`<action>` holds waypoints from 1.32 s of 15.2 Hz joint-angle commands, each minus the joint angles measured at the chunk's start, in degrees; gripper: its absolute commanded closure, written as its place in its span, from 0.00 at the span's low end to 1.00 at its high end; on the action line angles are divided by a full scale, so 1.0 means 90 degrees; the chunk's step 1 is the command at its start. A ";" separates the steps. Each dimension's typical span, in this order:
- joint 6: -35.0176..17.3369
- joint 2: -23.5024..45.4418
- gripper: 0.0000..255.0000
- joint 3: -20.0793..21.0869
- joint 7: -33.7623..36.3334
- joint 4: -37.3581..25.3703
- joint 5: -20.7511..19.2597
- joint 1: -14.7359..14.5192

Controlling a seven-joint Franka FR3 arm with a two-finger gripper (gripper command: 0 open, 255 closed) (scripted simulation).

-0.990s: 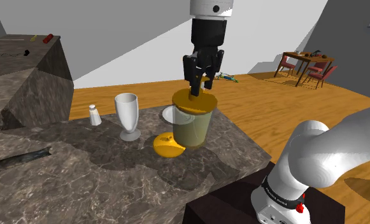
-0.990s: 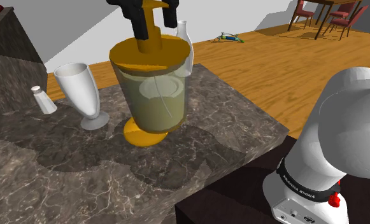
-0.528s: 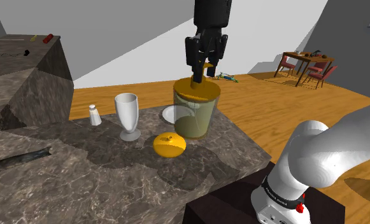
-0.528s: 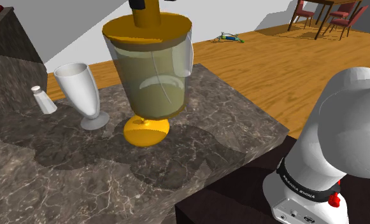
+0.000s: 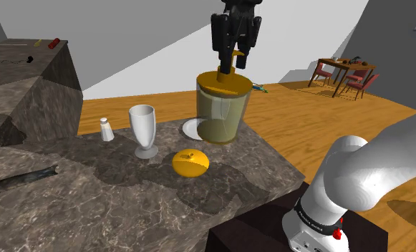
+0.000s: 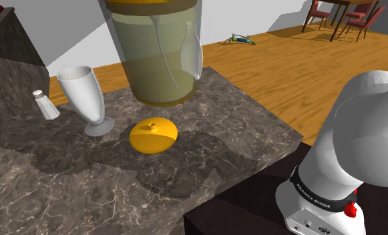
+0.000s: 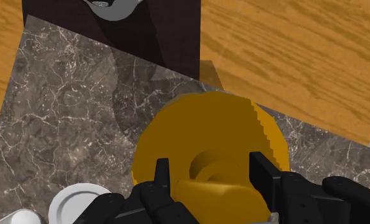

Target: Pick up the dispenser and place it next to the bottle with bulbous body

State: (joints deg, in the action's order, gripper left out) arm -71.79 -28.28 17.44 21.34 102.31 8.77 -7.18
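Worryingly, the gripper point(image 5: 232, 63) clasps just the narrow pump point(image 5: 224, 72) of the dispenser point(image 5: 222, 111) hanging below it, so a swing could loosen it or clip the white bottle point(image 6: 194, 52) close behind.

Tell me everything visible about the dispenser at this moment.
The dispenser is a clear, tapered vessel holding pale yellow-green liquid. It has a thin tube inside, a flat orange lid and an orange pump spout on top. It hangs upright above the marbled counter, touched by nothing but the gripper, which is shut on the spout. An orange domed piece lies on the counter below, apart from it.
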 commanded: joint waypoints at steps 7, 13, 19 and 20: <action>0.0559 0.0340 1.00 -0.0109 -0.0089 -0.0878 -0.0124 0.0074; 0.0537 0.0339 1.00 -0.0850 -0.1124 -0.0779 -0.0520 0.0293; 0.0477 0.0584 1.00 -0.1546 -0.2121 -0.0937 -0.0912 0.0532; 0.0465 0.0648 1.00 -0.1659 -0.2285 -0.0989 -0.0971 0.0572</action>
State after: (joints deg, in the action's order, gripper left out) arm -66.86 -22.92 3.63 2.50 93.17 0.64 -2.41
